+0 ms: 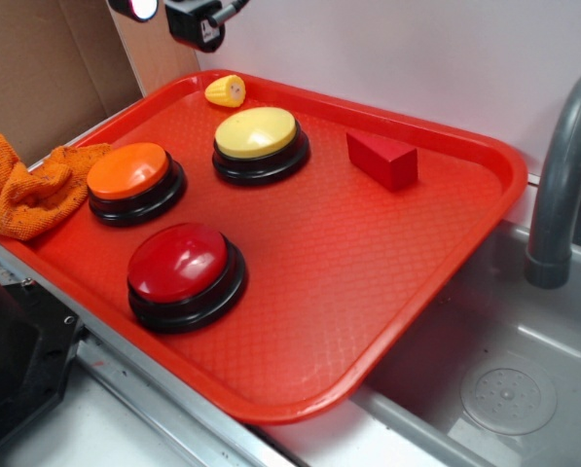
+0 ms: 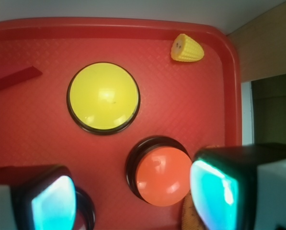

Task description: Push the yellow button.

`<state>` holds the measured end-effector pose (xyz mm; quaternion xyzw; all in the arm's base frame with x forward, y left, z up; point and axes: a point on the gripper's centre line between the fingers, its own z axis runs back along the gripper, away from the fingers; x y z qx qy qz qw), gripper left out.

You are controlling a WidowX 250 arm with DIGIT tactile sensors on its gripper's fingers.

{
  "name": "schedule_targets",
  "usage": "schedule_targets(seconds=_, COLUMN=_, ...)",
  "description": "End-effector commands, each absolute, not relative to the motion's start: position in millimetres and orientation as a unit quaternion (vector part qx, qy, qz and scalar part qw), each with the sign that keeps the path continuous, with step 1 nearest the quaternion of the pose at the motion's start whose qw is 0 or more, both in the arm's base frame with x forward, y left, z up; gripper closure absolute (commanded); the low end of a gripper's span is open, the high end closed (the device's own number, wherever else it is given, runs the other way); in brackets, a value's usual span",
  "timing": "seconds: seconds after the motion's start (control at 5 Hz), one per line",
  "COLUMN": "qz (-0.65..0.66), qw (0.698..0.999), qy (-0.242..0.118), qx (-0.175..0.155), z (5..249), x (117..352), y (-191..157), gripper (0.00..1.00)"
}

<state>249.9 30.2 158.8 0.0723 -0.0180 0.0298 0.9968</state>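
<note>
The yellow button [image 1: 256,133] sits on the red tray [image 1: 407,253], near the tray's back edge & a bit toward its left side. Nothing is on top of it. The little corn toy [image 1: 226,90] lies just behind it by the back-left corner. The orange button [image 1: 128,170] is next to it on the left edge side, the red button [image 1: 178,261] is closer to the front edge, and a red block [image 1: 382,160] is off toward the right.

The gripper [image 2: 133,196] hangs high up, above the back-left corner. Its jaws are apart w/ nothing between them.

In the wrist view the orange button shows between the jaws, and the yellow one is ahead & a bit to one side. So I think the gripper needs to slide over until it is right above the yellow dome, then go straight down. If it drops now it may hit the orange one instead.
</note>
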Motion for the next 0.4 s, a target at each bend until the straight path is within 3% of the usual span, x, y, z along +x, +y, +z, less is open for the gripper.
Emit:
schedule_targets(seconds=0.0, qz=0.029, qw=0.993, qy=-0.076, qx=0.088, z=198.2, x=246.9, y=23.7, gripper=0.0)
schedule_targets(seconds=0.2, qz=0.016, qw=0.992, qy=-0.097, qx=0.073, z=203.5, x=237.8, y=22.1, gripper=0.0)
